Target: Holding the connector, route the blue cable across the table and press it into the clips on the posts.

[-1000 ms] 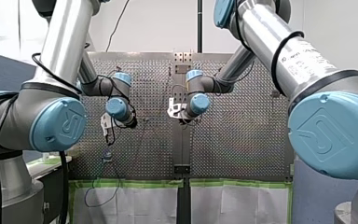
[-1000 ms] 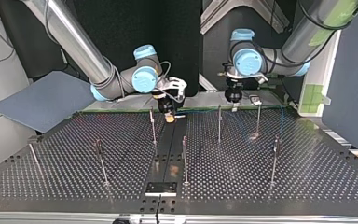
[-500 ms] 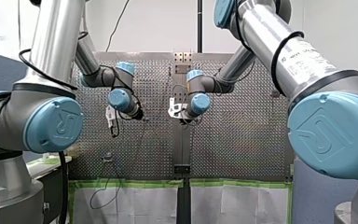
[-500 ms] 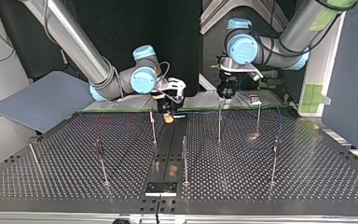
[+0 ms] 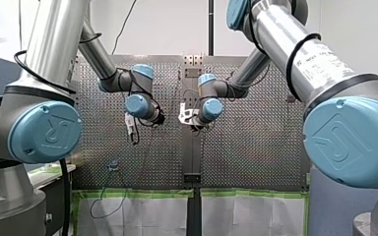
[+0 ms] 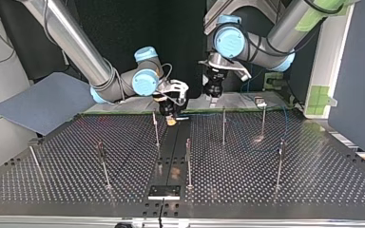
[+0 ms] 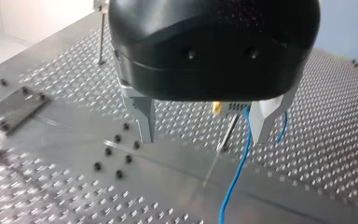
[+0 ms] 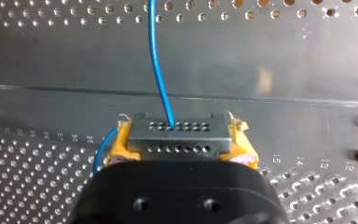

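Note:
My right gripper [image 8: 181,144] is shut on the grey metal connector [image 8: 177,135], yellow pads on both of its sides. The blue cable [image 8: 157,60] leaves the connector's face and runs ahead over the plate. In the top view this gripper [image 6: 172,118] hovers low at the table's far middle, beside a post [image 6: 155,128]. My left gripper [image 7: 204,128] is open with nothing between its metal fingers; the blue cable [image 7: 235,177] passes under it. In the top view it [image 6: 213,94] hangs above the far edge, apart from the posts.
Several thin posts stand on the perforated table [image 6: 313,185], among them one [image 6: 223,124] at mid-back and one [image 6: 279,161] at the top view's right. A black plate [image 6: 164,191] lies at the near middle. Cable slack [image 5: 103,206] hangs over the front view's near edge.
My left arm has swung toward the table's middle, rightward in the front view, and lifted away from the post it was over. My right arm and the connector stayed put.

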